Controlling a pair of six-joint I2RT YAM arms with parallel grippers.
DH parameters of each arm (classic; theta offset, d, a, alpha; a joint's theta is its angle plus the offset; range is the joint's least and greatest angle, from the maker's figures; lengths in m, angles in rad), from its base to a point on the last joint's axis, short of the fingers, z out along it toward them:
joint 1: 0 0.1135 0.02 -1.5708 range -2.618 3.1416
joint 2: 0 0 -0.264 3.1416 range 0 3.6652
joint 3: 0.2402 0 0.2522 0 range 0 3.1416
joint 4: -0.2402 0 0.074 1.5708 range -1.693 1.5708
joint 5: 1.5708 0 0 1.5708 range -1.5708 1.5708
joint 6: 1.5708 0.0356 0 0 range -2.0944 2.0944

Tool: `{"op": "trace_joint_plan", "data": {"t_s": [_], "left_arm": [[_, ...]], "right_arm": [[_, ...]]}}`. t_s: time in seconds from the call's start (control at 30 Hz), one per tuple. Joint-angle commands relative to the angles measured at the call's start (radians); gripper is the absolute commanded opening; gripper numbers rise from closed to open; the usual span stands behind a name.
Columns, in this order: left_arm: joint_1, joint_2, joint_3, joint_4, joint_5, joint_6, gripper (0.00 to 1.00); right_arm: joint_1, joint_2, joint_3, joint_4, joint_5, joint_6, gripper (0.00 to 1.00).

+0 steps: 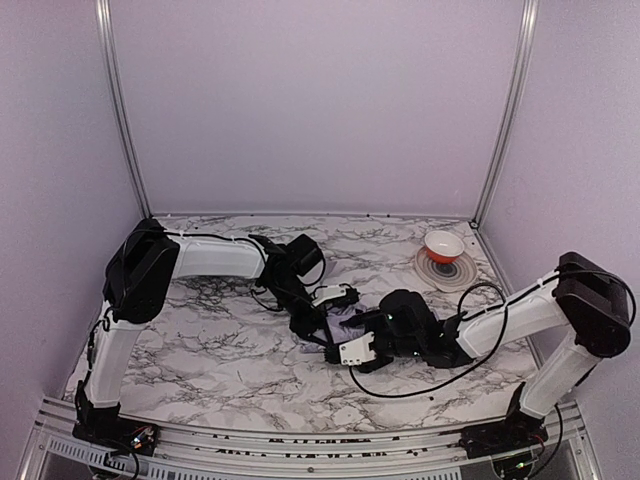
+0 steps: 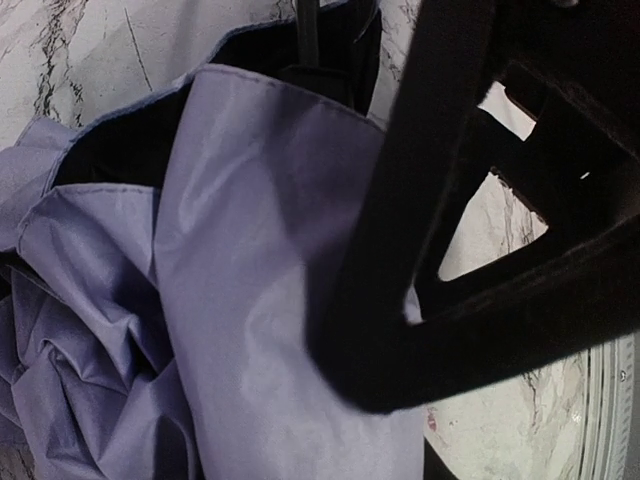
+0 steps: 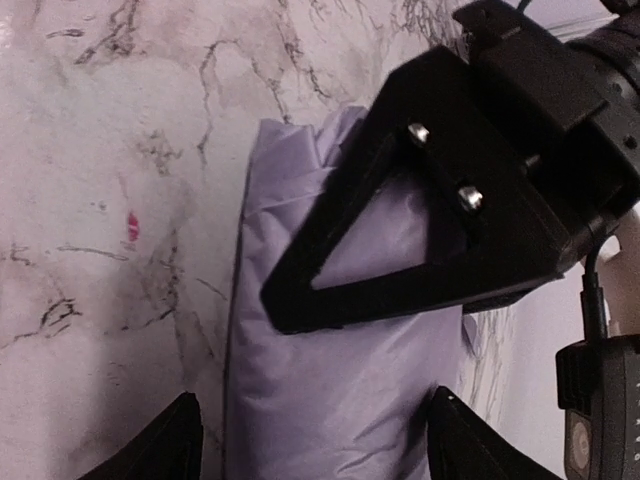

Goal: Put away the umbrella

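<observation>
Umbrella (image 3: 340, 380) lies bunched on table (image 1: 220, 340), pinched by left gripper (image 1: 322, 328), right gripper (image 3: 315, 420) spread wide astride it, bowl (image 1: 443, 243) on plate (image 1: 447, 277) well apart.

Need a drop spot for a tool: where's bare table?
Free: front-left table, between the left arm and the black cable; back strip, between that arm's elbow and the plate under the bowl. Crowded: centre, where the right arm meets it over the umbrella.
</observation>
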Motion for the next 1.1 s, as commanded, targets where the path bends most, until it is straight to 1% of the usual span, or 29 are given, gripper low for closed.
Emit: {"op": "trace_joint_plan", "data": {"t_s": [0.0,0.13,0.3,0.4,0.53,0.6,0.63,0.67,0.7,0.73,0.8,0.87,0.93,1.0,1.07], "left_arm": [[-0.025,0.126,-0.078,-0.291,-0.063,-0.009,0.14],[-0.021,0.130,-0.073,-0.300,-0.056,0.002,0.14],[-0.012,0.127,-0.073,-0.301,-0.036,0.013,0.14],[-0.009,0.125,-0.071,-0.304,-0.026,0.026,0.14],[-0.001,0.117,-0.063,-0.306,0.001,0.058,0.14],[0.005,0.098,-0.064,-0.305,0.017,0.078,0.16],[0.008,0.082,-0.068,-0.305,0.025,0.092,0.20],[0.011,0.062,-0.074,-0.304,0.034,0.114,0.27],[0.015,0.042,-0.082,-0.299,0.040,0.132,0.38],[0.019,0.023,-0.095,-0.283,0.040,0.141,0.47],[0.030,-0.008,-0.119,-0.243,0.021,0.133,0.57],[0.042,-0.041,-0.140,-0.189,-0.021,0.091,0.62],[0.061,-0.107,-0.179,-0.112,-0.067,0.051,0.86],[0.088,-0.199,-0.254,0.016,-0.116,0.002,0.89],[0.117,-0.314,-0.363,0.182,-0.165,-0.051,0.92]], "right_arm": [[0.002,0.064,0.062,0.089,0.151,-0.018,0.75],[0.002,0.120,0.081,0.080,0.199,-0.052,0.75],[-0.003,0.165,0.096,-0.010,0.174,-0.105,0.68],[-0.007,0.186,0.117,-0.098,0.158,-0.100,0.57],[-0.007,0.227,0.150,-0.208,0.184,-0.095,0.38],[-0.008,0.230,0.161,-0.248,0.190,-0.095,0.34],[-0.009,0.227,0.168,-0.266,0.183,-0.095,0.31],[-0.009,0.223,0.176,-0.289,0.168,-0.091,0.28],[-0.009,0.219,0.187,-0.312,0.150,-0.082,0.26],[-0.010,0.217,0.196,-0.334,0.133,-0.074,0.24],[-0.011,0.216,0.211,-0.370,0.104,-0.052,0.22],[-0.012,0.215,0.221,-0.405,0.082,-0.033,0.21],[-0.014,0.218,0.233,-0.450,0.059,-0.016,0.21],[-0.016,0.225,0.249,-0.503,0.027,0.006,0.20],[-0.021,0.239,0.269,-0.557,-0.007,0.031,0.20]]}}
